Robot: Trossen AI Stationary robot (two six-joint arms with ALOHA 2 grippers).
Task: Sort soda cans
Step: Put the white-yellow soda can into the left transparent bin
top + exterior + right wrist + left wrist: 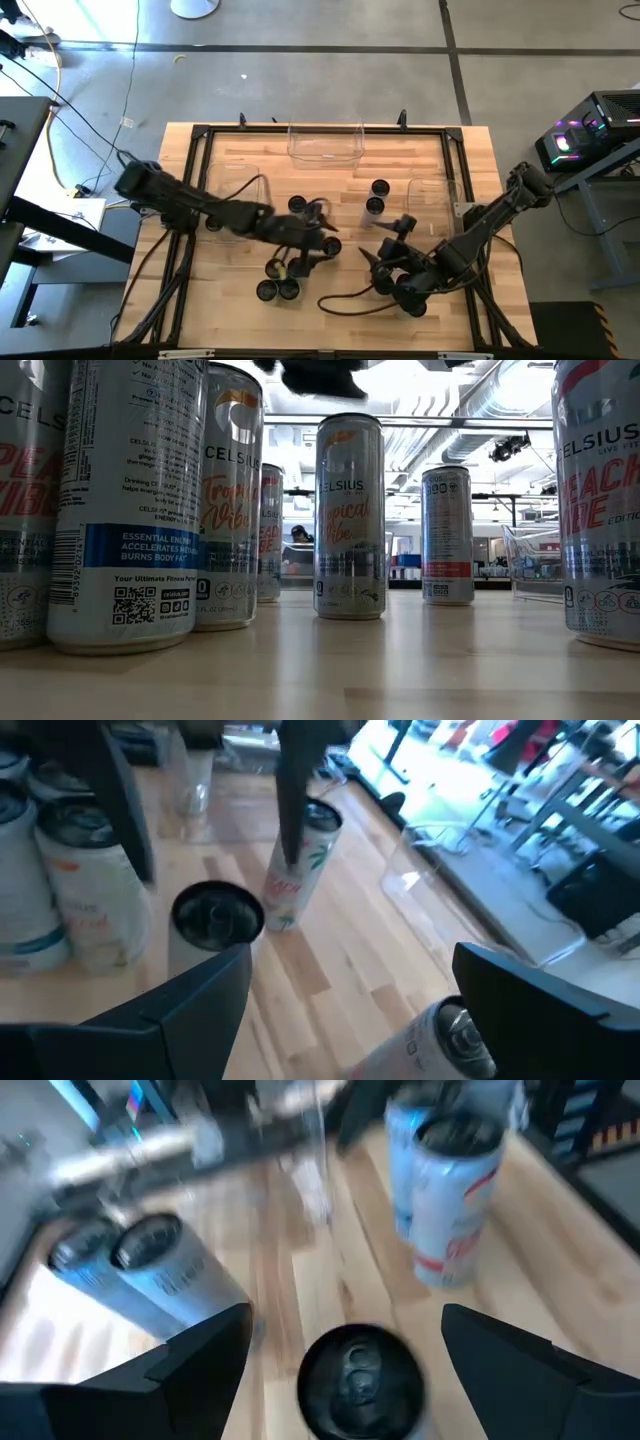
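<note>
Slim, glossy aluminium soda cans (pixel 376 197) stand upright in loose clusters across the middle of a pale wood-plank table (pixel 230 310), their dark round tops catching light. The left gripper (pixel 318 238) hovers mid-table with jaws spread wide above one can, gripping nothing. The right gripper (pixel 388 247), toward the right edge, is likewise wide open and empty. A clear plastic bin (pixel 325 140) sits at the far edge.

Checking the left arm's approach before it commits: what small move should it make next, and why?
Probably lower the left gripper straight down: its fingers stand open on either side of a can whose dark top sits between them, still below them and ungripped.
</note>
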